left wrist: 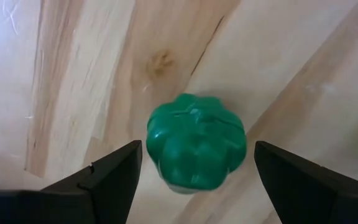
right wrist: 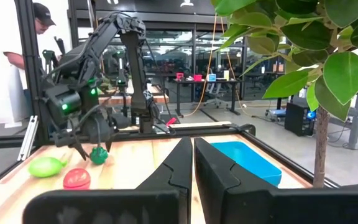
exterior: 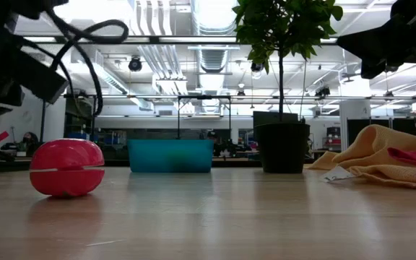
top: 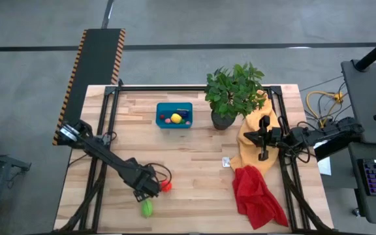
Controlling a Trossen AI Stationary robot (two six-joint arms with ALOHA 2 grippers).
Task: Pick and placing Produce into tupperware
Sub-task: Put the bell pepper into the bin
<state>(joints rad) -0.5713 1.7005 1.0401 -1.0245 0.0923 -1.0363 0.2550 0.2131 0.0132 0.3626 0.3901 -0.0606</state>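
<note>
Near the table's front edge, the left gripper hangs wide open over one dark green lobed vegetable, a finger on either side and neither touching it. One light green piece lies at the gripper's 6 o'clock in the overhead view, one red piece at its 3 o'clock. Farther back, the teal tupperware holds about five pieces, beside one potted plant. The right gripper, fingers closed on nothing, waits over the yellow cloth; a red cloth lies nearer.
</note>
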